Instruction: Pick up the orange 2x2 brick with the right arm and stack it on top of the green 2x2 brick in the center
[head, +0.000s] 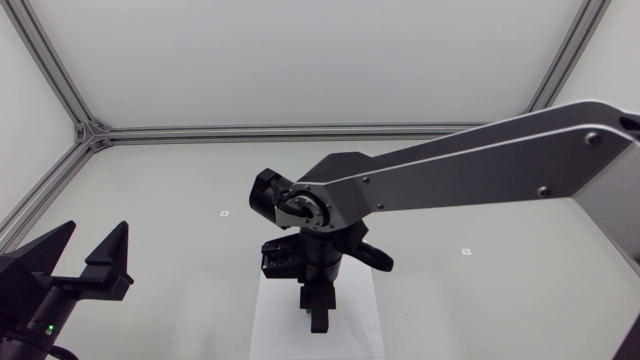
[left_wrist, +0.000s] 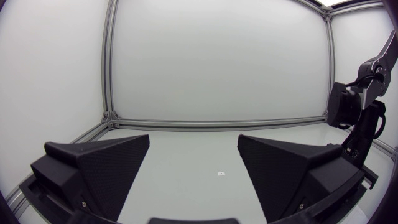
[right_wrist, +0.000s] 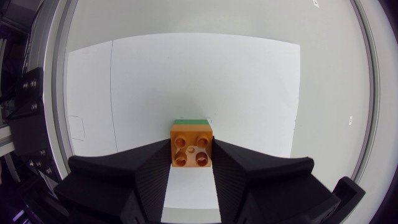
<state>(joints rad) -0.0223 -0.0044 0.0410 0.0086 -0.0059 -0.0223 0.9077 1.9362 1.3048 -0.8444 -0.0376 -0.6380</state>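
Note:
In the right wrist view the orange 2x2 brick (right_wrist: 191, 145) sits studs up between my right gripper's (right_wrist: 191, 150) two black fingers, which press on it from both sides. A strip of the green 2x2 brick (right_wrist: 192, 120) shows just past its far edge, directly underneath; whether the two touch I cannot tell. In the head view the right gripper (head: 318, 312) points straight down over the white sheet (head: 275, 325) and hides the orange brick; only a speck of green (head: 304, 309) shows. My left gripper (head: 96, 232) stands open and empty at the table's left.
The white sheet (right_wrist: 249, 81) lies flat under the bricks. My right arm (head: 470, 165) spans from the right edge to the table's middle. An aluminium frame (head: 300, 131) runs along the table's back and sides. The right arm (left_wrist: 357, 118) shows beyond the left gripper (left_wrist: 194, 142).

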